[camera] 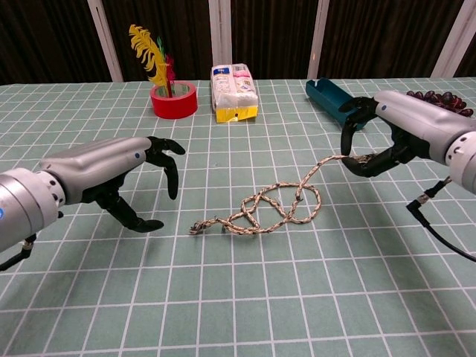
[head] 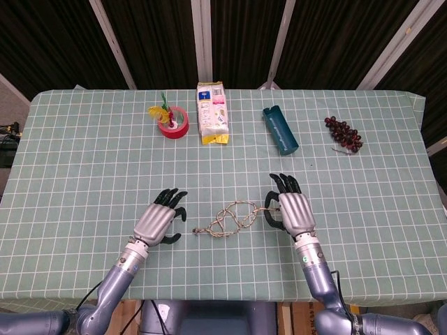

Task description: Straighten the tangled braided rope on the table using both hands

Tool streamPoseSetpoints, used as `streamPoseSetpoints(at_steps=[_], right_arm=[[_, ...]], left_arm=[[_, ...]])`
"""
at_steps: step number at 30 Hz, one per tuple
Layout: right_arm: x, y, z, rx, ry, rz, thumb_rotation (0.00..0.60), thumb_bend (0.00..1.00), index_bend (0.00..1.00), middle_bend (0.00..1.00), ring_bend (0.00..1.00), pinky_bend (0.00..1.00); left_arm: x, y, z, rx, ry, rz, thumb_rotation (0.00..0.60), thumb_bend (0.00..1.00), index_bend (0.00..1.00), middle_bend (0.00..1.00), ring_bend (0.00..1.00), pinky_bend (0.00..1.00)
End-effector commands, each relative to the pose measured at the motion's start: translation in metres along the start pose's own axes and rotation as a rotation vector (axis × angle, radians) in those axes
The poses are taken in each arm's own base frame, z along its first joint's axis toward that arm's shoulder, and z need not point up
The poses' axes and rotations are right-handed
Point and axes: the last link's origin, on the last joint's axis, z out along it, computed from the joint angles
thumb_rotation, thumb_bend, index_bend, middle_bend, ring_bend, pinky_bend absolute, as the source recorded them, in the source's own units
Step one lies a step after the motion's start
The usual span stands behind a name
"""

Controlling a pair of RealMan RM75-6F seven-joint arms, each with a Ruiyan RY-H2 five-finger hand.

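Note:
The braided rope [head: 229, 218] lies in loose tangled loops on the checked cloth between my hands, also seen in the chest view as the rope [camera: 279, 204]. Its frayed left end [camera: 195, 230] lies free, a short way right of my left hand [head: 159, 220], which hovers with fingers curled and spread, holding nothing; the chest view shows that left hand [camera: 137, 175] too. The rope's right end [camera: 338, 158] reaches the fingertips of my right hand [head: 292, 209], pinched between thumb and a finger. That right hand [camera: 387, 134] holds that end of the rope.
Along the far side stand a red tape roll with feathers [head: 172, 121], a snack packet [head: 212, 113], a teal case [head: 280, 130] and a bunch of dark grapes [head: 343, 134]. The table's front edge [head: 223, 301] runs close behind my wrists.

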Motion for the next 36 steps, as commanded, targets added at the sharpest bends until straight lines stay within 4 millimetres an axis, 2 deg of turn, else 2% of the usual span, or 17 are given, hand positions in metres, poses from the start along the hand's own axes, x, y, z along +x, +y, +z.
streamPoseSetpoints(at_steps=[1,11,28,36], right_arm=[[0.0,0.0,0.0,-0.002,0.0,0.001,0.6,0.45,0.64,0.13,0.0,0.0],[-0.001,-0.001,0.001,0.002,-0.004,-0.003,0.6,0.45,0.64,0.13,0.0,0.0],[-0.001,-0.002,0.002,0.001,-0.005,-0.012,0.6,0.45,0.64,0.13,0.0,0.0],[0.0,-0.002,0.002,-0.001,-0.005,-0.017,0.6,0.45,0.64,0.13,0.0,0.0]], left_arm=[[-0.005,0.003,0.002,0.005,0.0,-0.011,0.6,0.32,0.49,0.08,0.0,0.0],[-0.02,0.016,0.014,0.019,0.003,-0.045,0.6,0.34,0.5,0.08,0.0,0.0],[-0.035,0.033,0.022,0.014,-0.006,-0.086,0.6,0.36,0.51,0.09,0.0,0.0],[-0.039,0.039,0.027,0.021,-0.01,-0.1,0.6,0.4,0.52,0.1,0.0,0.0]])
